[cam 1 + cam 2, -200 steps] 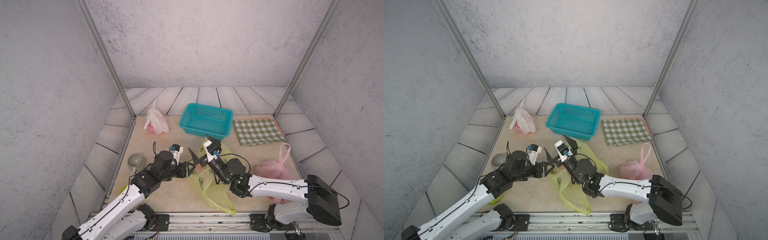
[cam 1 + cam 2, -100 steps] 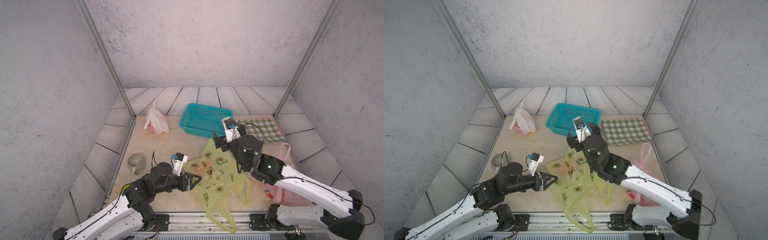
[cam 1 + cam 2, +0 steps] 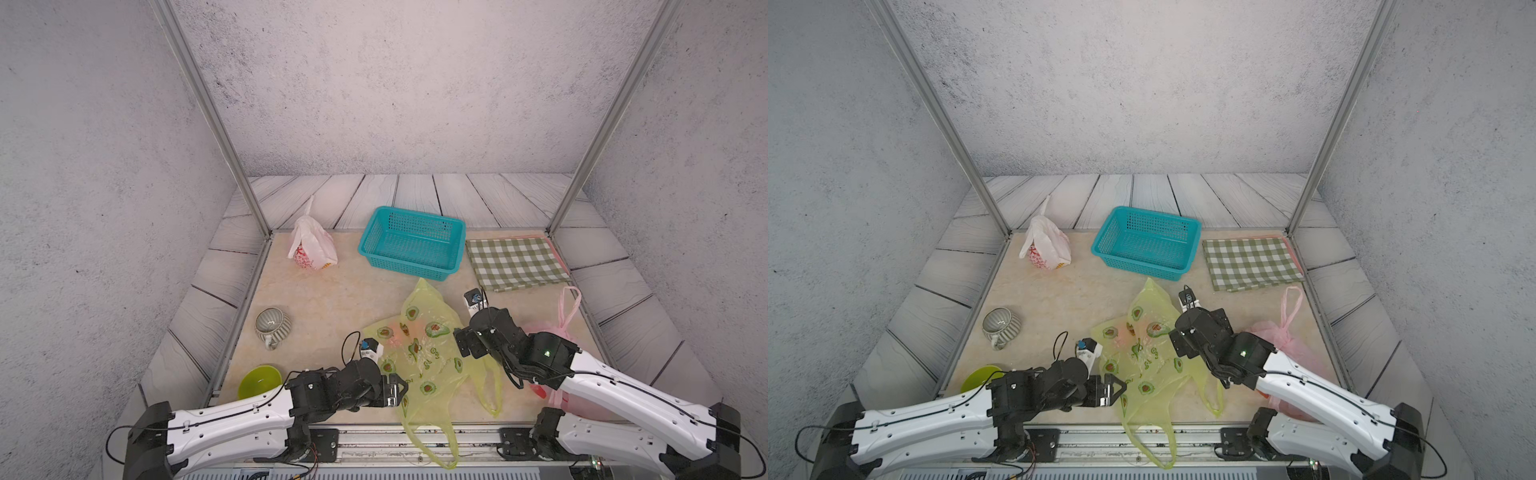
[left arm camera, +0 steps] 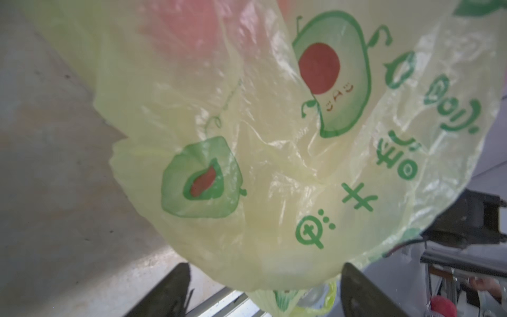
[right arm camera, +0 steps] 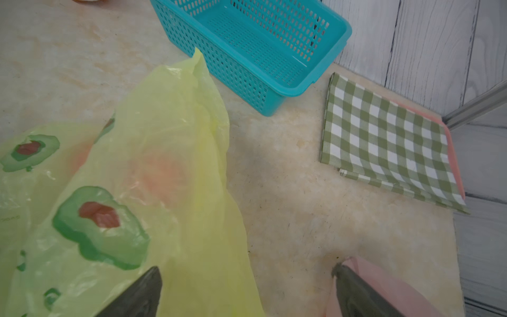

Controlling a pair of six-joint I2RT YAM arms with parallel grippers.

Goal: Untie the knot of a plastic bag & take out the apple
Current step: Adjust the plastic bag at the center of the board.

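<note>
Yellow bag point(image 3: 432, 361) lies flat — long axis toward the basket point(image 3: 409, 266).

At the back of the bench point(image 3: 332, 299) a teal mesh basket point(image 3: 409, 266) stands between a knotted white bag with red print point(image 3: 311, 249) and a folded green-checked cloth point(image 3: 517, 262). Along the left edge sits a ribbed grey cup point(image 3: 272, 326), with a lime-green bowl point(image 3: 259, 380) nearer the front. A pink bag point(image 3: 1287, 338) slumps by the right edge, its handle loop reaching toward the cloth.
</note>
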